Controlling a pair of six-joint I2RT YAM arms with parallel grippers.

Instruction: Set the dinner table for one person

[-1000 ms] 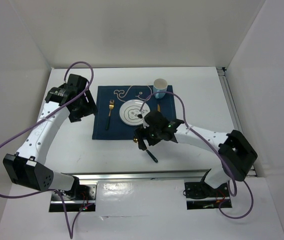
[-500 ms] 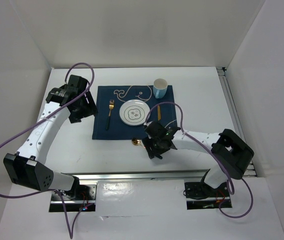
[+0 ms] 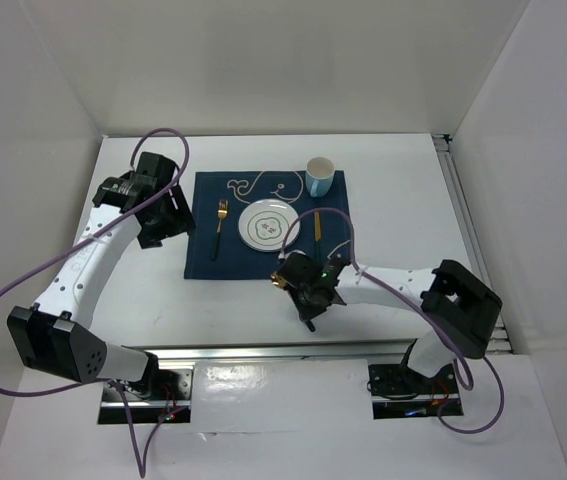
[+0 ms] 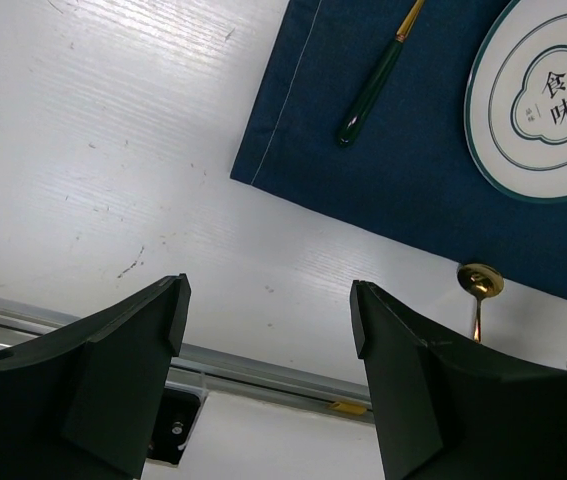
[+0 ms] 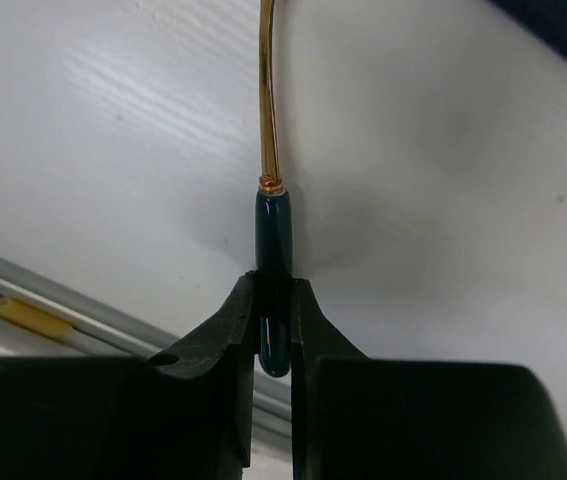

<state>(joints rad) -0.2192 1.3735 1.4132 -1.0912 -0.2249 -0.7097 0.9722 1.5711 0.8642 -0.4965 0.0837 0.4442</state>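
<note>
left gripper (image 4: 268, 300) hangs spread wide, holding nothing, the table (image 4: 83, 150) beneath it and the placemat (image 4: 383, 190) just ahead. right gripper (image 5: 273, 290) pinches the spoon (image 5: 274, 230) at its handle end, table right below. lift level and squeeze firmly; held this near the tip, the spoon may swing.

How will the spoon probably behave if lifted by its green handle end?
The spoon looks like stiff metal, so it should not bend. The right gripper pinches only the glossy, rounded handle end, so it may slip or pivot downward.
</note>
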